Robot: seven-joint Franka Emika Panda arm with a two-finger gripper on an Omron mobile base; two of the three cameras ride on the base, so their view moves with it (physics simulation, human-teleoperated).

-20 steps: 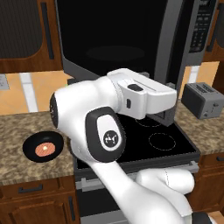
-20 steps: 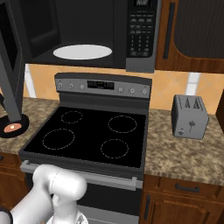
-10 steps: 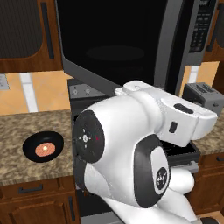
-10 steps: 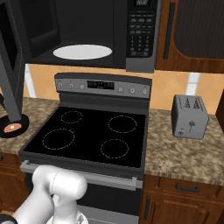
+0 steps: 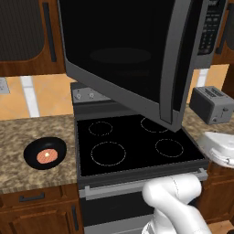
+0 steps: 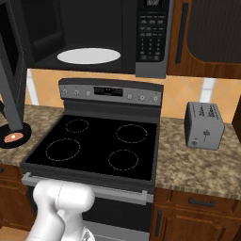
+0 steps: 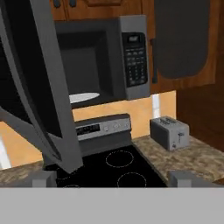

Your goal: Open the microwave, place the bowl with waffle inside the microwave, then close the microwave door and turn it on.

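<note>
microwave door [image 5: 132, 55]: swung wide open, hanging out over the stove [image 6: 101, 146], handle bar on its free edge
microwave [image 6: 101, 35]: up above the stove, cavity showing, white turntable [image 6: 88, 55] inside with nothing on it, keypad [image 6: 151, 33] on the right
bowl [image 5: 45, 153]: black one, sitting on the granite counter [image 5: 27, 173] left of the stove, well apart from the microwave
waffle [image 5: 46, 156]: orange-pink disc lying flat in the bowl
gripper [image 7: 111, 179]: jaws spread all the way, nothing between them, facing the stove and microwave from off to the right
toaster [image 6: 203, 124]: on the counter right of the stove
</note>
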